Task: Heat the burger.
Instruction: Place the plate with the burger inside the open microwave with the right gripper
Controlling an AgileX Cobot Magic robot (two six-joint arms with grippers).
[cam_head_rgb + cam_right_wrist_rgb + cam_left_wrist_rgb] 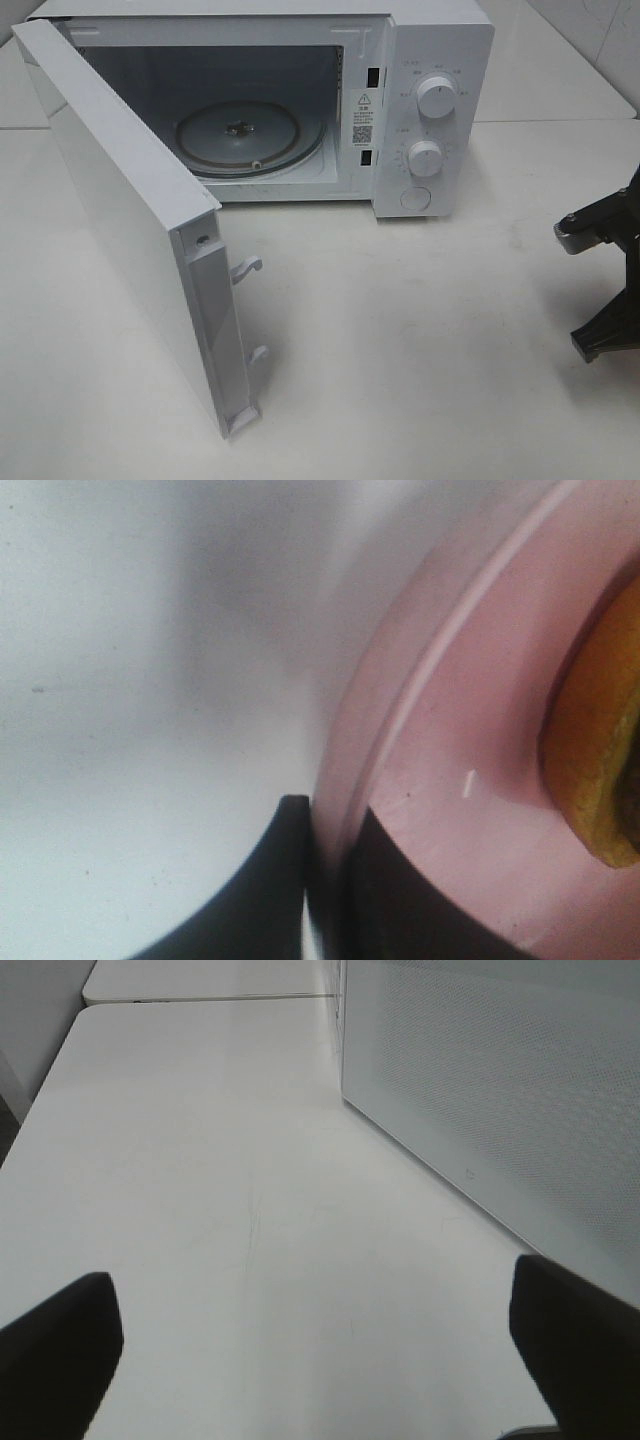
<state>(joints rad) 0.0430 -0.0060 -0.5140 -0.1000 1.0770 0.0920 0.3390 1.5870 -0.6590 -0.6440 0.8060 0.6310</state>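
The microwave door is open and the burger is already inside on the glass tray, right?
Not quite. The door is open, but the glass tray is bare, as the exterior high view shows. The burger is on the pink plate that the right gripper pinches, in the right wrist view.

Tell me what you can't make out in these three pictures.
- Burger: right wrist view, only a blurred golden edge, cut off by the frame; outside the overhead view.
- Plate: same view, mostly cropped; jaws cover part of its rim.
- Right arm: overhead, cut by the edge.
- Microwave dial markings: overhead, too small.
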